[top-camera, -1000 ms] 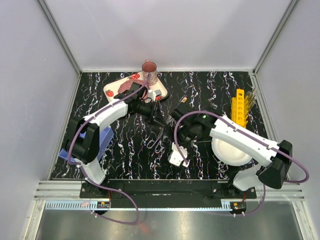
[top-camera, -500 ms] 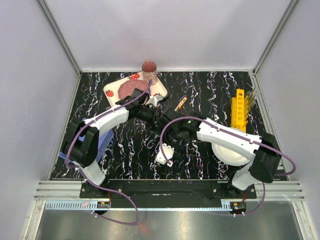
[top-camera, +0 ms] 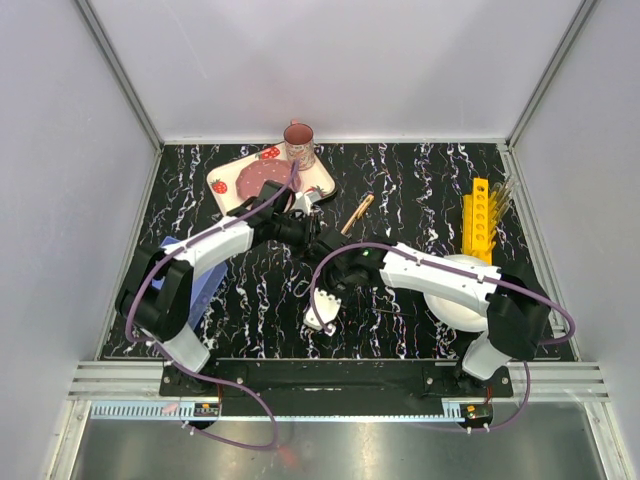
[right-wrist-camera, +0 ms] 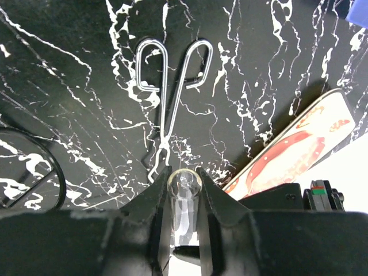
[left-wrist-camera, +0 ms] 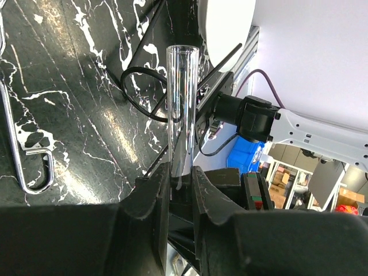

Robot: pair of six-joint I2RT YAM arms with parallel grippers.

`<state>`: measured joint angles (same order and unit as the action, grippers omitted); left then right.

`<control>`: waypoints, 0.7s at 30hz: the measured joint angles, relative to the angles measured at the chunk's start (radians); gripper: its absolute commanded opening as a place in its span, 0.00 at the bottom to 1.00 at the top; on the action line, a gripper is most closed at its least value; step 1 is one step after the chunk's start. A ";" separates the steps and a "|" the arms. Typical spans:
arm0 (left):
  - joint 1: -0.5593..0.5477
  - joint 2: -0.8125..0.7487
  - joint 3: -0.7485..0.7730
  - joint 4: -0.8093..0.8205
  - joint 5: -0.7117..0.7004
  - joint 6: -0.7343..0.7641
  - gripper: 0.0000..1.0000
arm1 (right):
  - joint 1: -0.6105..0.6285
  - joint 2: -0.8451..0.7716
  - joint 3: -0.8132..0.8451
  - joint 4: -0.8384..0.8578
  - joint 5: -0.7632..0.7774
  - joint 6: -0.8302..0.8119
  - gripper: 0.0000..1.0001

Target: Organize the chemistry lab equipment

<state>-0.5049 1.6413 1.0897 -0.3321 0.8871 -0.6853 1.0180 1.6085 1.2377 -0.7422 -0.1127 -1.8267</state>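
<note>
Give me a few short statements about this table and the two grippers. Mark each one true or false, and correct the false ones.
1. The left gripper holds a test tube. True.
2. The wire tong lies on the plate. False: it lies on the table.
3. The mug stands at the table's far edge. True.
4. The yellow rack is on the left arm's side. False: it is on the right arm's side.
5. The right gripper is wide open. False: its fingers are closed on a test tube.
</note>
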 measured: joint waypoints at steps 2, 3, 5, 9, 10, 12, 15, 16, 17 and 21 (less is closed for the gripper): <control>0.000 -0.004 -0.009 0.011 -0.003 -0.008 0.15 | 0.002 0.000 -0.006 0.021 0.001 0.001 0.17; 0.000 -0.006 -0.013 0.016 -0.006 -0.012 0.16 | 0.002 0.000 -0.010 0.028 0.001 0.002 0.14; 0.002 -0.014 -0.022 0.024 -0.015 -0.021 0.29 | 0.002 -0.003 -0.020 0.044 0.001 0.003 0.13; 0.004 -0.033 -0.035 0.042 -0.026 -0.040 0.50 | 0.002 -0.024 -0.032 0.066 -0.002 0.015 0.11; 0.004 -0.039 -0.037 0.045 -0.027 -0.045 0.55 | 0.002 -0.031 -0.032 0.067 -0.003 0.019 0.10; 0.005 -0.054 -0.041 0.056 -0.030 -0.056 0.63 | 0.002 -0.050 -0.032 0.071 -0.006 0.036 0.10; 0.018 -0.097 -0.063 0.071 -0.040 -0.072 0.85 | 0.002 -0.095 -0.032 0.074 -0.019 0.085 0.10; 0.026 -0.116 -0.070 0.070 -0.050 -0.073 0.91 | 0.002 -0.110 -0.030 0.072 -0.023 0.109 0.10; 0.034 -0.140 -0.078 0.066 -0.067 -0.075 0.99 | 0.001 -0.126 -0.024 0.069 -0.031 0.137 0.10; 0.079 -0.249 -0.086 0.032 -0.175 -0.058 0.99 | 0.000 -0.174 0.007 0.062 -0.061 0.259 0.10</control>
<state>-0.4259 1.3922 1.0035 -0.3004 0.7116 -0.7433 1.0183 1.4345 1.2449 -0.6804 -0.1738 -1.5677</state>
